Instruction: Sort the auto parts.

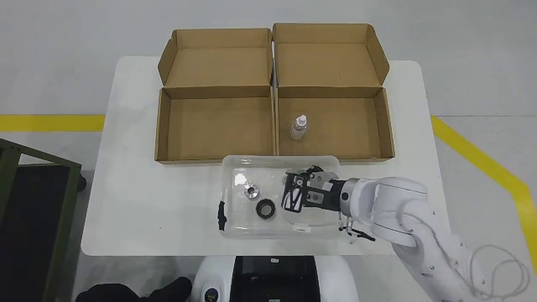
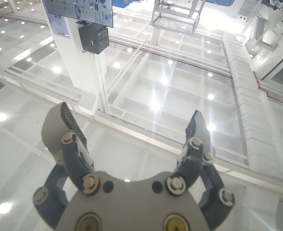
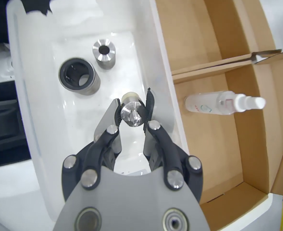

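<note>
Top view: right gripper (image 1: 295, 195) is up above the clear bin (image 1: 252, 159) at the near edge of the table (image 1: 134, 176), w/ two cardboard boxes just behind it. The right box (image 1: 344, 130) has a spray bottle (image 1: 299, 126) in it, and the left box (image 1: 215, 126) sits right against it. Two more parts are in the bin beside the gripper: a silver collet (image 1: 250, 190) and a black sleeve (image 1: 267, 210).

Left wrist view: left gripper (image 2: 130, 111) points up at the ceiling, jaws spread wide, nothing in them. It's out of the way, so no clash to worry abt imo.

Right wrist view: jaws are clamped on a small silver stud part (image 3: 129, 114), pads on its round sides, stud end toward the cam. Can't tell if it's off the bin floor yet. Grip looks centred, but it's round metal on thin pads, so prob slippery. I'd keep lifting straight up, slow, no twisting. Stay fully above the bin wall before swinging toward the boxes, bc that wall is just below the jaw. Which box it belongs in, can't say from here. Lower it close to the box floor before letting go so it doesn't roll.
</note>
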Available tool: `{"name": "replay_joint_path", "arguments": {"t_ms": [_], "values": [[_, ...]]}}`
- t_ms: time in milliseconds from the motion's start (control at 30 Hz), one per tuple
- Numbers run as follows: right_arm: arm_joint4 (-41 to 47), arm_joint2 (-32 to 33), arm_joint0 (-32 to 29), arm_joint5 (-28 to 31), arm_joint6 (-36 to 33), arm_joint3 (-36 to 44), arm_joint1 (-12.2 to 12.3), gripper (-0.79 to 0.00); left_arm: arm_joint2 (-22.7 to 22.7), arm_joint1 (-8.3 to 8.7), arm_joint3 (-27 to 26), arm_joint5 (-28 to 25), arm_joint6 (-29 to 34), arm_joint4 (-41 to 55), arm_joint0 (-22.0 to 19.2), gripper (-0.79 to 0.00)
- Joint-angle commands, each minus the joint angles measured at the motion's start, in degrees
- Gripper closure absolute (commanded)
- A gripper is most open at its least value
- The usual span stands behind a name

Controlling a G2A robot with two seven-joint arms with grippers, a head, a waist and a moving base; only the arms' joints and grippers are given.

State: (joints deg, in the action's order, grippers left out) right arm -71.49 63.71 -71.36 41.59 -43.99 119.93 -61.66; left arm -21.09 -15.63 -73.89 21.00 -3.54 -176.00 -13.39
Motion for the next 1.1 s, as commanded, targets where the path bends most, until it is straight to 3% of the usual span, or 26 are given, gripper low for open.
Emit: {"name": "replay_joint_path", "arguments": {"t_ms": [0, 300, 733, 1067], "values": [[-0.93, 0.99, -0.13, -0.57, 2.54, 0.78, 0.11, 0.000, 0.00, 0.00, 0.00, 0.00, 0.00, 0.00, 0.00, -0.785], [2.40, 2.27, 0.46, -0.44, 20.52, 1.04, -0.15, 0.000, 0.00, 0.00, 0.00, 0.00, 0.00, 0.00, 0.00, -0.785], [7.27, 2.78, 5.53, -0.09, 32.34, 2.71, -0.80, 0.000, 0.00, 0.00, 0.00, 0.00, 0.00, 0.00, 0.00, -0.785], [5.62, 4.42, 6.37, -5.84, 42.33, 2.56, -1.42, 0.000, 0.00, 0.00, 0.00, 0.00, 0.00, 0.00, 0.00, -0.785]]}}
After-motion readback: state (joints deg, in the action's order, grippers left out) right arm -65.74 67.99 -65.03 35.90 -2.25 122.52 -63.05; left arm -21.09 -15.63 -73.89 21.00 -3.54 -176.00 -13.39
